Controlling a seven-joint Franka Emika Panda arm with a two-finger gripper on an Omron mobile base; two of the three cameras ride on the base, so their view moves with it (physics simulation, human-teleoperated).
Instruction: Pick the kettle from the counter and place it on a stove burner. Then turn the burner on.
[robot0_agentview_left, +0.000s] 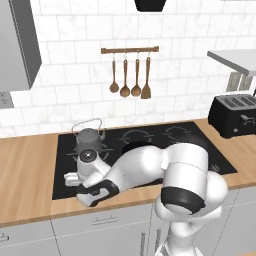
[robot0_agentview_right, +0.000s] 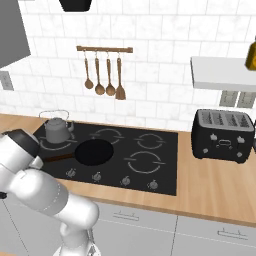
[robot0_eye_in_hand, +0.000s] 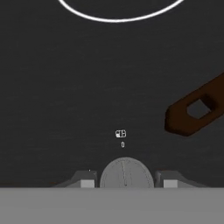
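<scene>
At the cooktop's (robot0_agentview_right: 165, 165) back-left corner sits the kettle (robot0_agentview_right: 56, 129), already on a stove burner (robot0_agentview_right: 53, 145) ring. Nearer, along the front-left edge, gripper (robot0_eye_in_hand: 126, 183) poised straight over a grey knob (robot0_eye_in_hand: 126, 174), fingertips (robot0_eye_in_hand: 87, 183) parted either side, holding nothing. Hand view alone reveals that alignment; right base view adds the frying pan (robot0_agentview_right: 93, 152) beside the kettle.

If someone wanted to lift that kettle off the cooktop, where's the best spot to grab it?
Probably the thin wire handle arching over the kettle, taken from straight above. The handle stands upright and clear of the lid, while the squat round body looks too wide to pinch and the frying pan crowds one side.
</scene>
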